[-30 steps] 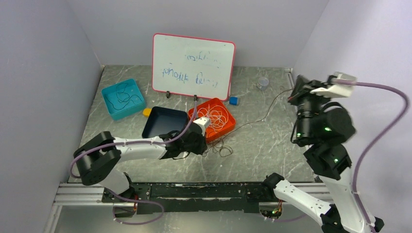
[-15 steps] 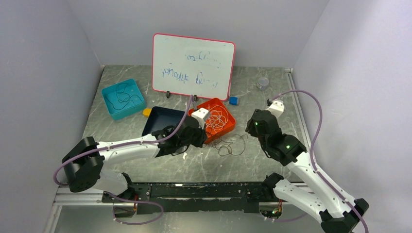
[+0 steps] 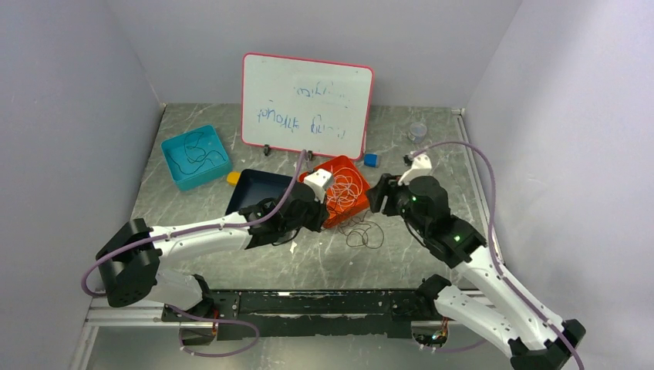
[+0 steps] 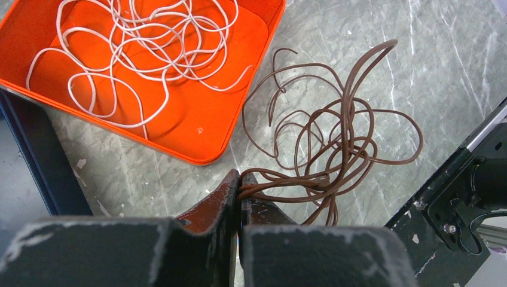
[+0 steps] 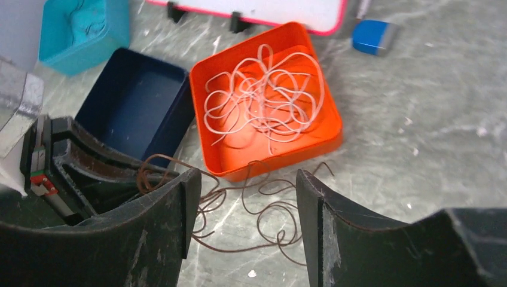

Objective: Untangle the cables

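On the grey marbled tabletop (image 3: 324, 262), a loose tangle of thin brown cable (image 4: 287, 184) lay on the near side of a shallow orange plastic tray (image 4: 197, 125), its farthest loops close to the tray's rim. The left gripper (image 4: 240, 179) reached in from the left, jaws pressed together on a bunch of brown strands at the tangle's left edge. The right gripper (image 5: 245, 179) hung over the right of the tangle with its fingers spread wide, holding nothing. A curly white cable (image 5: 266, 98) lay bunched inside the orange tray. Just left of that tray sat a dark navy rectangular tray (image 5: 131, 101). Farther left, a teal square tray (image 3: 185, 181) held a thin dark cable (image 3: 197, 153). A pink-framed whiteboard (image 3: 308, 100) stood at the far side, with a small blue block (image 5: 370, 36) near its right foot.
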